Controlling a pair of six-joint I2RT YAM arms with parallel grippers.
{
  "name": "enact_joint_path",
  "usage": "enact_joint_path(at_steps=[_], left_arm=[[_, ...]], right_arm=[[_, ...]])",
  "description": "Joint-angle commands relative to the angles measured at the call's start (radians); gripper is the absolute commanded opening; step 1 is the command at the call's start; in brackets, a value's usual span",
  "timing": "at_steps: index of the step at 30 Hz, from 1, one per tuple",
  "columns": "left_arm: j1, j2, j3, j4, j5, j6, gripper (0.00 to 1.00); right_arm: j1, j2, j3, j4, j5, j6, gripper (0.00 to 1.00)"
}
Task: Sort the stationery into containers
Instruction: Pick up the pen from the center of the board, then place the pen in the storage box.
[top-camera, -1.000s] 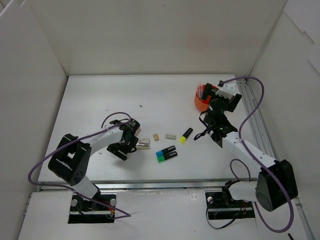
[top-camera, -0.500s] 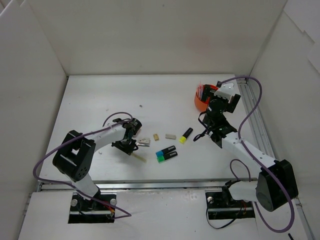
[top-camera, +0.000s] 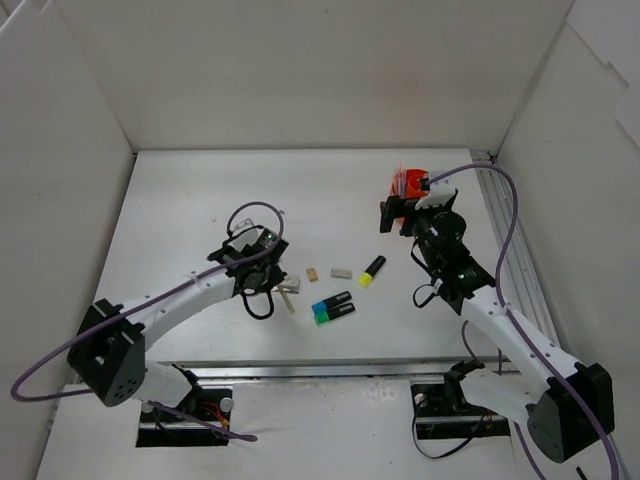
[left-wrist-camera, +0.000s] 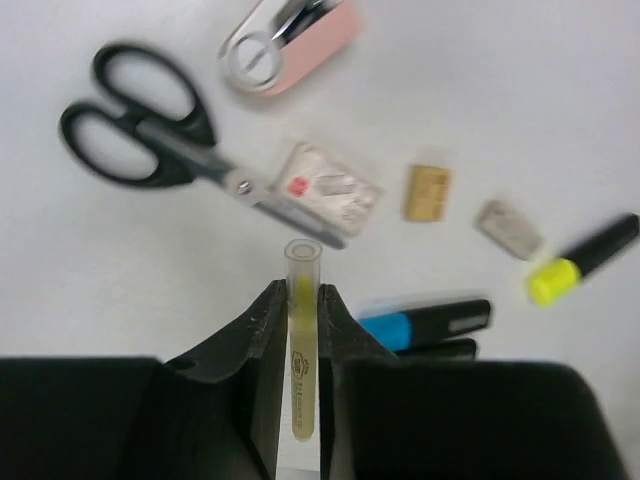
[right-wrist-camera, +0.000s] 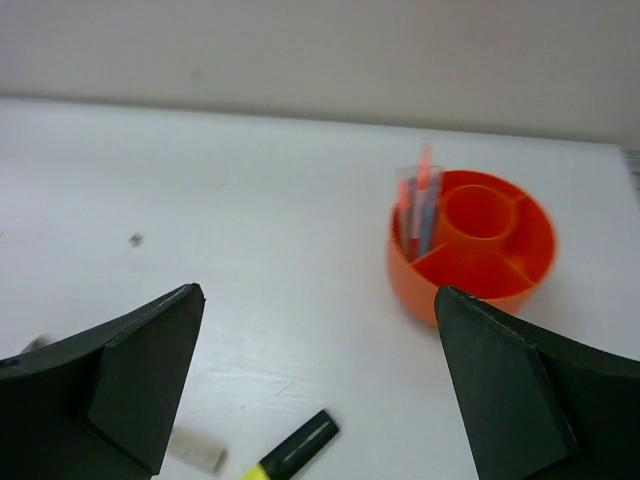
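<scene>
Divided orange cup (right-wrist-camera: 440, 300) near the surface's far edge: pens (right-wrist-camera: 418, 205) upright in one outer compartment.
Left jaws clench a clear-barrelled pen (left-wrist-camera: 301, 340), print unreadable; right jaws released.

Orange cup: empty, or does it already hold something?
Not empty: thin pens stand in one outer compartment of the orange cup.

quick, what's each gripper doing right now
Left gripper: closed on a thin clear pen.
Right gripper: open, holding nothing.
</scene>
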Motion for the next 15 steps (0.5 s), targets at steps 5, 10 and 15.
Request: enact_joint_path(at_steps=[5, 10, 15], left_arm=[[-0.002, -0.188, -0.031, 0.400, -0.009, 0.477, 0.00], [-0.002, -0.208, -0.004, 0.439, -0.083, 0.407, 0.00], [-0.002, -0.203, 0.015, 0.489, -0.077, 0.381, 0.00]], right_arm=[[-0.008, -0.018, 0.105, -0.213, -0.670, 0.101, 0.98], [0.005, 0.057, 0.048, -0.063, -0.845, 0.239, 0.98], [0.072, 0.192, 0.099, 0.006, -0.931, 0.299, 0.98]])
